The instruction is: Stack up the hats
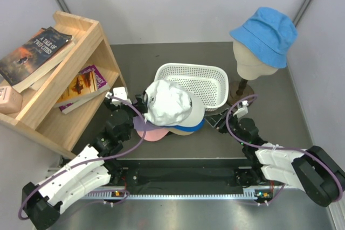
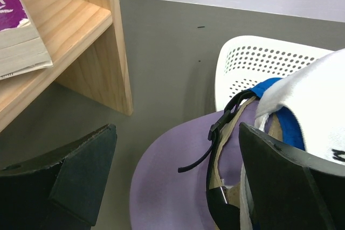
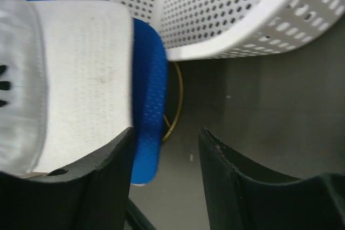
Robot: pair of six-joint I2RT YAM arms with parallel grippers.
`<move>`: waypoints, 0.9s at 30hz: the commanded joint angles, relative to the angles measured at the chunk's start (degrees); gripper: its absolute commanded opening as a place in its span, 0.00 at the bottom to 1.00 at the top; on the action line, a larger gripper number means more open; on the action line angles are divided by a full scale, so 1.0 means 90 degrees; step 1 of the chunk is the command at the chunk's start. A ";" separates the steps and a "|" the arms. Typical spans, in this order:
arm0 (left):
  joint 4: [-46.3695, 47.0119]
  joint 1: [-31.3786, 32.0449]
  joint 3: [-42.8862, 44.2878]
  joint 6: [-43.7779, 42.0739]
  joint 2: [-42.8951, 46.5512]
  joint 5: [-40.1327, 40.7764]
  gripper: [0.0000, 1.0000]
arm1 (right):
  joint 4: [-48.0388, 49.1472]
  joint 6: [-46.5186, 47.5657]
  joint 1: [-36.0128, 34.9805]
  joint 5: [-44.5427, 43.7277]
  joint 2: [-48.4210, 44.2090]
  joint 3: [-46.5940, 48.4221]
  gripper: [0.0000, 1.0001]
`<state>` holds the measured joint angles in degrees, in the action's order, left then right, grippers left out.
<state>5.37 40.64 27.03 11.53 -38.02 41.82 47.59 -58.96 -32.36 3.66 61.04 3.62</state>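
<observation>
The caps lie in one pile at the table's middle. The white cap (image 1: 170, 100) is on top, over the royal blue brim (image 1: 196, 124), a tan edge (image 1: 183, 131), the pink brim (image 1: 154, 134) and the lavender brim (image 1: 141, 126). My left gripper (image 1: 136, 112) is open at the pile's left side. In its wrist view the gripper (image 2: 177, 127) straddles the lavender brim (image 2: 167, 187) and a black strap (image 2: 226, 133). My right gripper (image 1: 217, 120) is open at the pile's right. In its wrist view the gripper (image 3: 166, 131) has the blue brim (image 3: 148, 95) beside its left finger, under the white cap (image 3: 81, 79).
A white perforated basket (image 1: 207, 74) stands just behind the pile. A cream mannequin head (image 1: 249, 65) wearing a blue bucket hat (image 1: 265, 33) stands at the back right. A wooden shelf (image 1: 81, 47) with books is at the left, close to my left arm.
</observation>
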 commanded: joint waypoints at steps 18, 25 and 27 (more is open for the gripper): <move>-0.1425 -0.0121 0.1156 0.0447 -0.0072 -0.0213 0.99 | -0.4385 0.2467 -0.0193 -0.1286 -0.3536 0.1089 0.66; -0.2879 -0.0121 0.2678 0.0253 -0.0482 -0.0369 0.99 | -0.6088 0.4487 -0.0281 -0.1129 -0.3647 0.3033 0.66; -0.2988 -0.0121 0.2982 0.0010 -0.0560 -0.0447 0.99 | -0.6303 0.4772 -0.0291 -0.1139 -0.3482 0.3746 0.66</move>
<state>-15.62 39.77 47.72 14.76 -42.11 39.38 -1.30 -27.40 -34.39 -6.17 28.27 26.28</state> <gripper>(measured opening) 0.991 0.655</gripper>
